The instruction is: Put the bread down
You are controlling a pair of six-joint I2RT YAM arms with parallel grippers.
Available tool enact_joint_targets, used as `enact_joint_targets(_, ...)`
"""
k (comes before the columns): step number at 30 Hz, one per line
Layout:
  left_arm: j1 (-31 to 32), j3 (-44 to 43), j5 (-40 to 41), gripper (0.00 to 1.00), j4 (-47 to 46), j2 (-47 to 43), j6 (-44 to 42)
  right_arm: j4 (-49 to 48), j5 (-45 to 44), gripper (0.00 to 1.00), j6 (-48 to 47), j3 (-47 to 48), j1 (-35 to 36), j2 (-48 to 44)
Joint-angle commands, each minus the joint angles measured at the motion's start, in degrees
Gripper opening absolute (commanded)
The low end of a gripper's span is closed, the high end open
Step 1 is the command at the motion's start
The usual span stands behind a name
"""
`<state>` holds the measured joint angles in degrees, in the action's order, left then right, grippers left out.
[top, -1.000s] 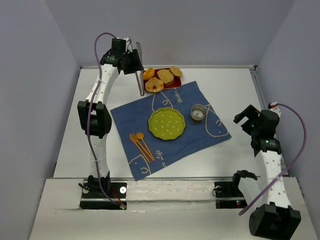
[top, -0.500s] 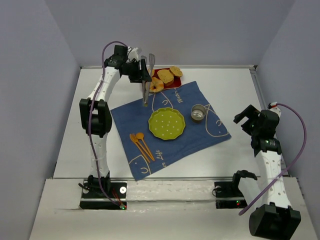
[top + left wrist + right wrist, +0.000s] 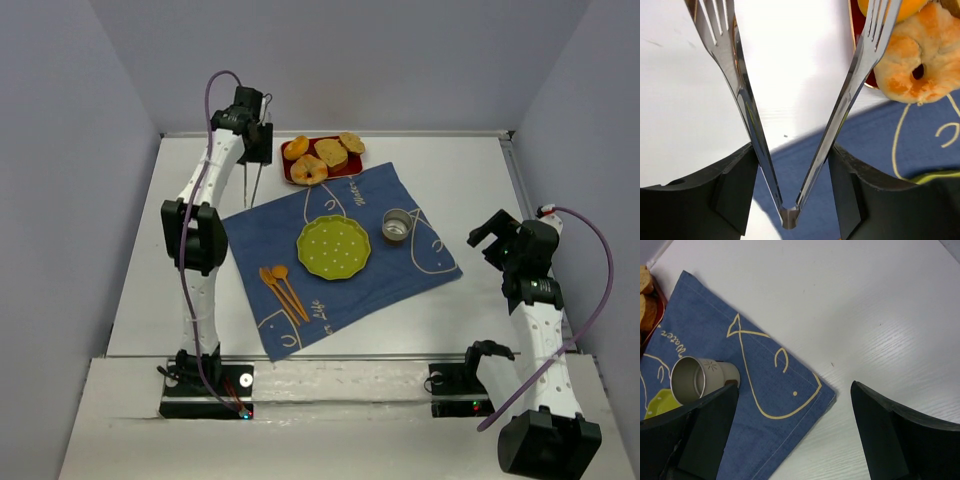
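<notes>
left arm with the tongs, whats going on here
The left gripper holds metal tongs, spread open and empty, just left of the red tray. The bread lies on that tray beside a paler bun, not yet picked up. The green plate is empty. The right gripper hangs open off to the side.

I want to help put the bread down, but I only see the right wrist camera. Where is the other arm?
Observer: At the far left of the table, beside the red tray. The left gripper holds metal tongs.
Operator: Are the tongs grabbing bread?
Observer: No. They're spread open and empty. The golden bread ring lies on the tray.
Operator: Is anything on the plate?
Observer: No, the green plate is bare.
</notes>
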<state>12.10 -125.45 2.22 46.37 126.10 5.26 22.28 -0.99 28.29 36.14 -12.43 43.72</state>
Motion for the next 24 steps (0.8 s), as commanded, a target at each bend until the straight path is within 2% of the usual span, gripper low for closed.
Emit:
enact_joint_targets(1,4.16,-10.68,16.33,0.66,5.13,-3.41,-11.04,-1.72,0.47,1.00,-0.43,0.77,-0.05,-0.22)
enact_joint_targets(4,5.12,-12.72,16.84,0.67,6.37,-2.53,-14.91,-1.63,0.47,1.00,-0.35,0.69,-0.05,-0.13)
enact_joint_targets(9,6.09,-10.44,20.27,0.70,5.93,-2.09,-17.38,-1.45,0.20,1.00,-0.52,0.77,-0.05,-0.83)
enact_joint_targets(12,7.32,-8.24,29.04,0.71,3.91,-2.35,-20.36,-1.37,0.20,1.00,-0.61,0.95,-0.05,-0.83)
enact_joint_targets(13,7.94,-6.15,35.94,0.72,2.08,-2.35,-23.07,-1.45,0.20,1.00,-0.61,0.86,-0.05,-0.83)
enact_joint_targets(15,9.69,-1.66,41.61,0.74,-0.39,-3.14,-27.03,-1.37,-0.06,1.00,-0.52,0.77,-0.05,-0.75)
enact_joint_targets(18,11.28,-0.32,40.24,0.75,-3.56,-3.58,-30.74,-1.37,-0.06,1.00,-0.35,0.69,-0.05,-0.57)
enact_joint_targets(20,11.72,-2.78,34.89,0.75,-2.08,-2.62,-30.66,-1.37,-0.15,1.00,-0.43,0.77,-0.05,-0.48)
enact_joint_targets(24,11.72,-2.35,36.18,0.74,-2.42,-0.69,-31.53,-1.28,0.11,1.00,-0.43,0.69,-0.05,-0.57)
